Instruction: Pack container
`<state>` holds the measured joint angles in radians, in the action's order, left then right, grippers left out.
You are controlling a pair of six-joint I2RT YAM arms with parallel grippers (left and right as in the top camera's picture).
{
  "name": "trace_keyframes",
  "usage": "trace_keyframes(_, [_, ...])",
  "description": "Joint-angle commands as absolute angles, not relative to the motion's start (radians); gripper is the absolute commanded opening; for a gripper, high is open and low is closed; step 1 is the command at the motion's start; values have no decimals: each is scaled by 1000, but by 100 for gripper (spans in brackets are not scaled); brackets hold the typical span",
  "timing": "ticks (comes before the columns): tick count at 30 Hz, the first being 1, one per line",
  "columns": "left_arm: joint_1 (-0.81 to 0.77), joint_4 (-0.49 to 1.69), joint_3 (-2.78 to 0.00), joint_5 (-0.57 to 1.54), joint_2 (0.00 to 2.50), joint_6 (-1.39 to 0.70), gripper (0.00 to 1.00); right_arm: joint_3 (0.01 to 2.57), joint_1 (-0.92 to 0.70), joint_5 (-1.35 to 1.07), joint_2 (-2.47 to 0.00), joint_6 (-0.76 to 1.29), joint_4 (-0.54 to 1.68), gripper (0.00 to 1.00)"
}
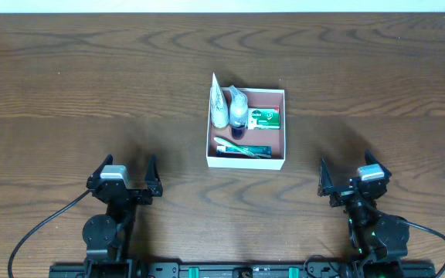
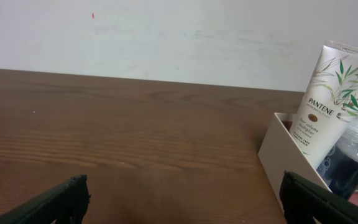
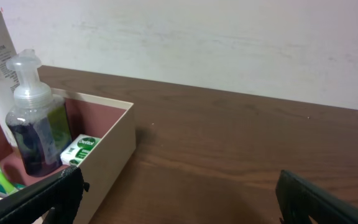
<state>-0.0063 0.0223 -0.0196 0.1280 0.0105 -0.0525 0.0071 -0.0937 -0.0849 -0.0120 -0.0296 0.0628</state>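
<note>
1. Both tools have their jaws spread wide and hold nothing. The left gripper (image 1: 128, 166) and the right gripper (image 1: 344, 164) sit near the front edge, well apart from each other.
2. Beyond and between them, the container (image 1: 246, 163) sits flat in the middle of the table, touching neither gripper and somewhat closer to the right one.
3. Inside it, a white Pantene tube (image 1: 218, 103) leans in the far left corner, its end rising above the rim.
4. Just beside the tube stands a clear pump bottle (image 1: 239, 110) with dark liquid in it.
5. To the right of the bottle lies a small green-and-white soap box (image 1: 266, 118).
6. Along the near wall a green-and-white toothbrush (image 1: 232, 146) rests on a long dark carton (image 1: 255, 151).
7. The table (image 1: 91, 77) is dark brown wood grain.
8. The wrist views show a pale wall (image 2: 166, 31) behind it.
</note>
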Motion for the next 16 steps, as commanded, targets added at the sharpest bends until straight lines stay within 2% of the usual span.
trace_keyframes(1, [0, 59, -4, 146, 5, -56, 98, 6, -84, -71, -6, -12, 68, 99])
trace_keyframes(16, [0, 59, -4, 146, 5, -57, 98, 6, -84, -71, -6, -12, 68, 99])
